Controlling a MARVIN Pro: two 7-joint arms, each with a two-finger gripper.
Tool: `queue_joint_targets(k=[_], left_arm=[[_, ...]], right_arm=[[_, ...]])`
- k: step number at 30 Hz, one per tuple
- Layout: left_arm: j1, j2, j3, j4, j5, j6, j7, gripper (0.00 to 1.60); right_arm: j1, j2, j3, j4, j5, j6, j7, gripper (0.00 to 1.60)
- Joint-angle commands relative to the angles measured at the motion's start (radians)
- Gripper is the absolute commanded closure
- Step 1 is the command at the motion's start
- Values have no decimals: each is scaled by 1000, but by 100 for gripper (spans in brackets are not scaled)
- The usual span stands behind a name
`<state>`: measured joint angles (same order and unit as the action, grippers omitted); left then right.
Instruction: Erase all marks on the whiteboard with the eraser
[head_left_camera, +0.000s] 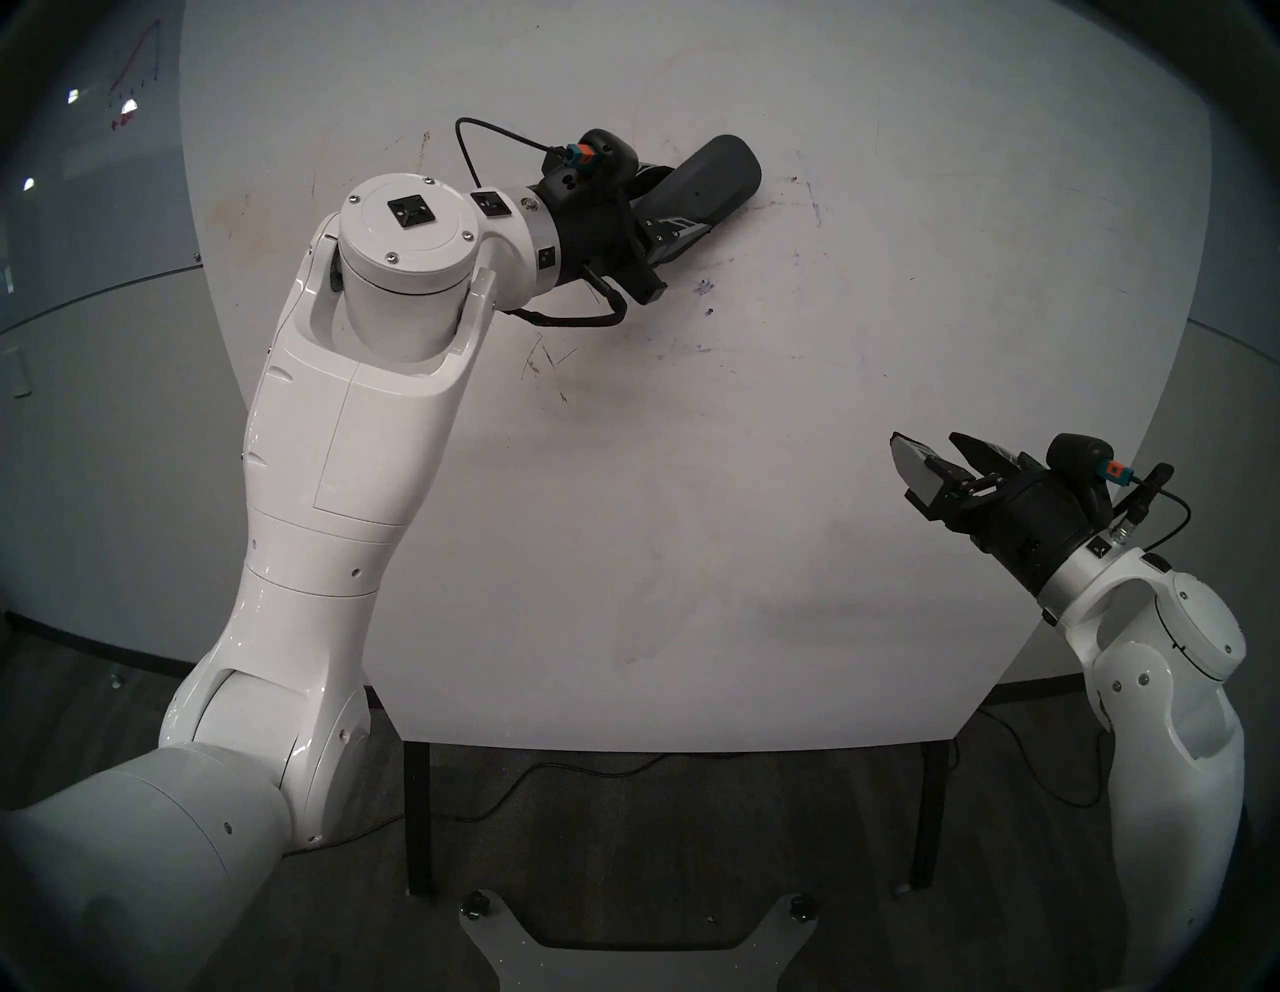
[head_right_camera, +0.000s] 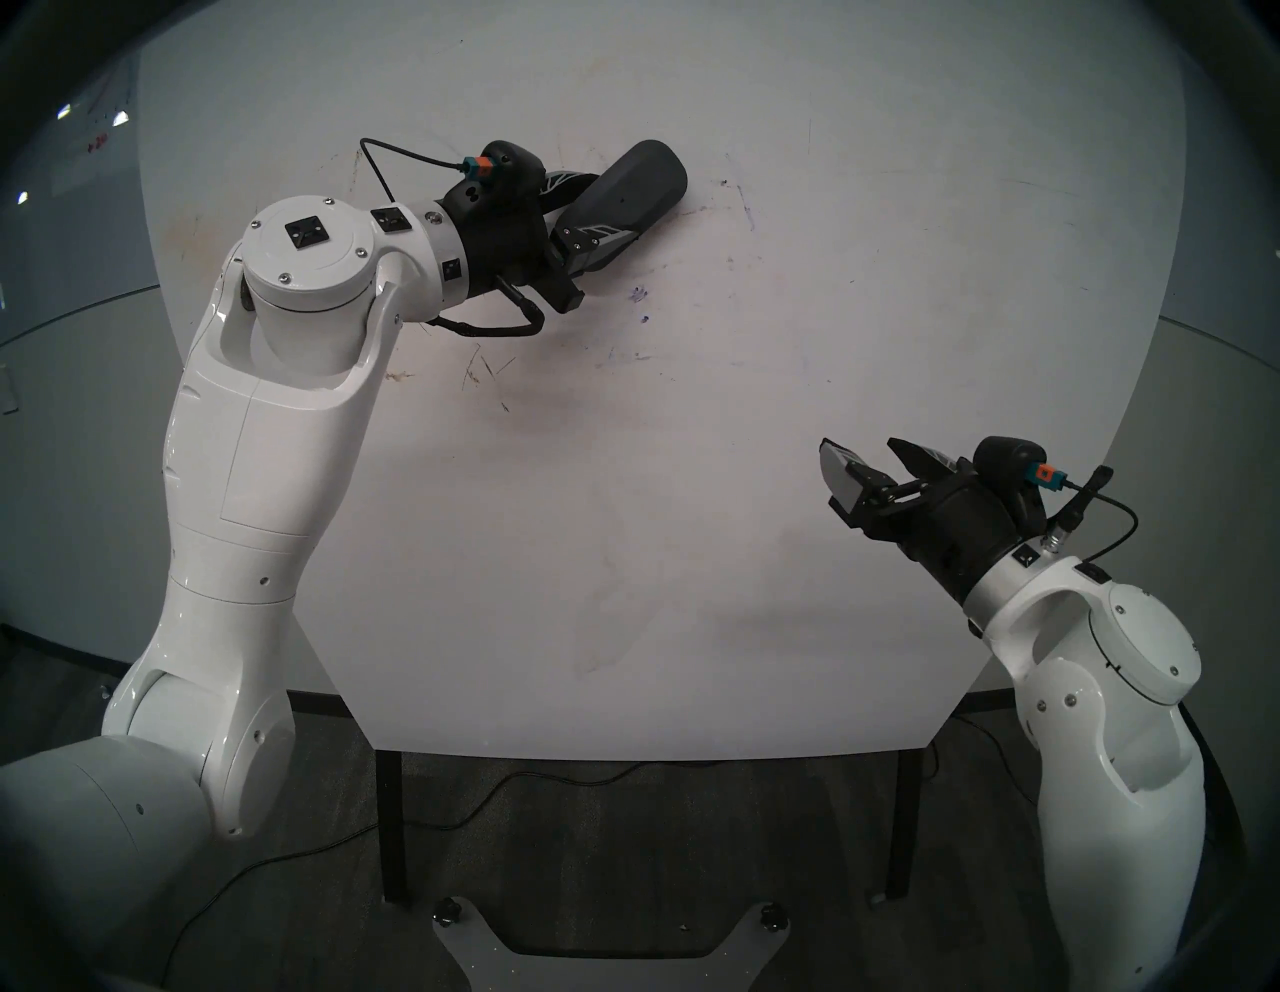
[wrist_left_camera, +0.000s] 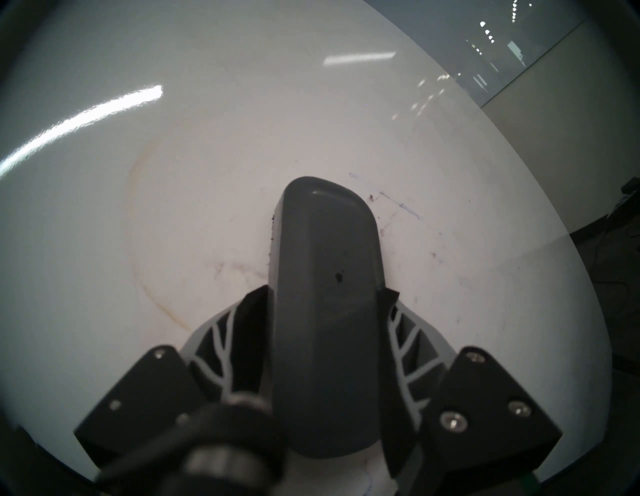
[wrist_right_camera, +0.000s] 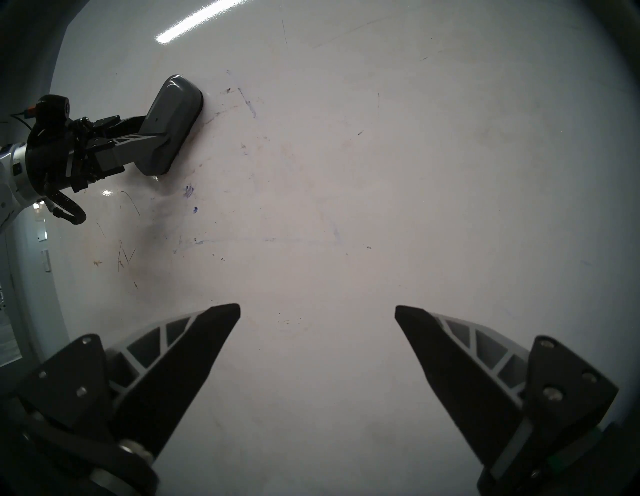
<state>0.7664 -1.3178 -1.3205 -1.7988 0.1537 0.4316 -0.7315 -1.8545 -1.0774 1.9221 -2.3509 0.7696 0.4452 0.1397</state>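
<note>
The whiteboard stands upright in front of me, scuffed with brown scratches. My left gripper is shut on the dark grey eraser, which is held against the board at the upper middle, its felt side toward the board. In the left wrist view the eraser sits between both fingers. Of the marks, small blue smudges remain just below the eraser. A faint blue stroke runs to the eraser's right. My right gripper hovers open and empty in front of the board's lower right part.
A grey wall board with a red graph hangs at the far left. Black legs and a floor cable show below the board's lower edge. My left arm reaches across the board's left side.
</note>
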Motion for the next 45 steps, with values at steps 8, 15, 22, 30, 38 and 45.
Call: queue_joint_targets(k=[8, 15, 22, 30, 38, 45], left_arm=[[162, 94, 26, 108, 12, 62, -12, 160], [221, 92, 32, 110, -1, 54, -5, 160], [250, 84, 25, 104, 0, 62, 18, 160], [258, 77, 21, 113, 7, 58, 44, 160], [194, 52, 14, 117, 17, 44, 73, 160], [106, 2, 14, 126, 20, 33, 71, 160]], right_arm=[[8, 2, 1, -14, 0, -2, 1, 0], [9, 2, 1, -15, -1, -2, 1, 0], [9, 2, 1, -16, -1, -1, 0, 0], [10, 1, 1, -17, -2, -1, -1, 0], [10, 1, 1, -17, -2, 0, -2, 0], [10, 1, 1, -17, -2, 0, 0, 0]])
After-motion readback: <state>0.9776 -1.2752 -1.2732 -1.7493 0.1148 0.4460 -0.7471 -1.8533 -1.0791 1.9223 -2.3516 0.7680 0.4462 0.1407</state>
